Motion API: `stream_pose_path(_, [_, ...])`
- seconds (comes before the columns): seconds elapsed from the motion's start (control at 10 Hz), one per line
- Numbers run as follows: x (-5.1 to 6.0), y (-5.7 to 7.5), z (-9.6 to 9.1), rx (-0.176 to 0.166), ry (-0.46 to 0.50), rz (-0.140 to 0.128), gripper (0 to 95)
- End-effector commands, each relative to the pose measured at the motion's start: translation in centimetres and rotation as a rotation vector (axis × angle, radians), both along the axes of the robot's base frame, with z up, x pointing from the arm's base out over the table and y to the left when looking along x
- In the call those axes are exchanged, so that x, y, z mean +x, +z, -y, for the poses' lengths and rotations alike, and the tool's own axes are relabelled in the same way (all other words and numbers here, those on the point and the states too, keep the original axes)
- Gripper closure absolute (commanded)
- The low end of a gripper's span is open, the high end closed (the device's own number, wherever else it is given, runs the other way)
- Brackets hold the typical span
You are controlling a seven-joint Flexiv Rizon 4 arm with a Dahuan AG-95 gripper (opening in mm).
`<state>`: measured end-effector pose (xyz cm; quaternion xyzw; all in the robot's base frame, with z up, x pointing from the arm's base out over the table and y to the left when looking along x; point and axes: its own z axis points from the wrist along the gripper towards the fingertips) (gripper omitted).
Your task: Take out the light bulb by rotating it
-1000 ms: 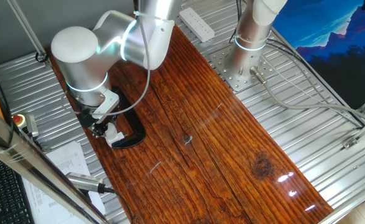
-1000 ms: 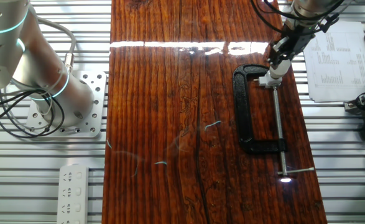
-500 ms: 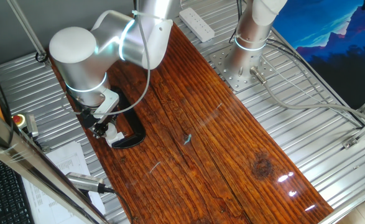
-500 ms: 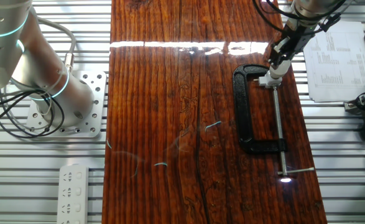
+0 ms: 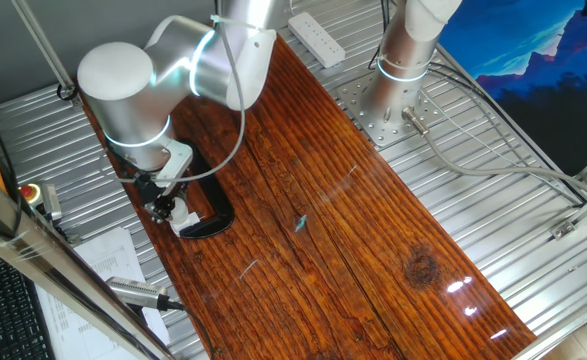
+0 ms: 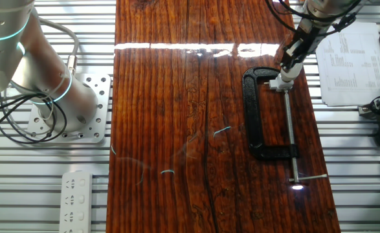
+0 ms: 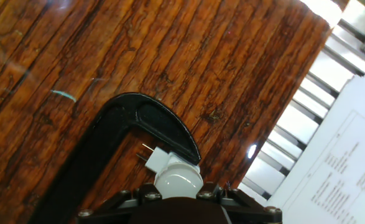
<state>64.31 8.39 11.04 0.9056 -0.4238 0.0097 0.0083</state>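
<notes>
In the hand view the light bulb (image 7: 178,179) shows as a small white dome at the bottom edge. It sits in a white socket block (image 7: 158,163) held in the mouth of a black C-clamp (image 7: 126,118). My gripper (image 7: 178,190) has a finger on each side of the dome, pressed against it, so it is shut on the bulb. In one fixed view the gripper (image 5: 165,206) points down at the white socket (image 5: 184,220) near the left edge of the board. In the other fixed view the white bulb shows between the gripper (image 6: 289,65) and the socket (image 6: 281,83).
The C-clamp (image 6: 251,123) lies on the wooden board (image 6: 177,129), its long screw (image 6: 290,139) running toward the board's edge. Printed papers (image 6: 351,65) lie on the metal table beside it. A second arm's base (image 5: 388,95), a power strip (image 5: 316,37) and a silver tool (image 5: 136,291) stand around.
The wrist has turned slightly about the bulb while staying in the same place over the socket. Nothing else on the board has moved.
</notes>
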Motion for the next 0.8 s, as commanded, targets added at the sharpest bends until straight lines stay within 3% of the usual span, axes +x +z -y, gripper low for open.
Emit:
stream_pose_path(0.1, [-0.06, -0.04, -0.06, 0.016, 0.038, -0.018, 76.0])
stream_pose_path(0.8, [-0.18, 0.28, -0.07, 0.029, 0.108, -0.026, 76.0])
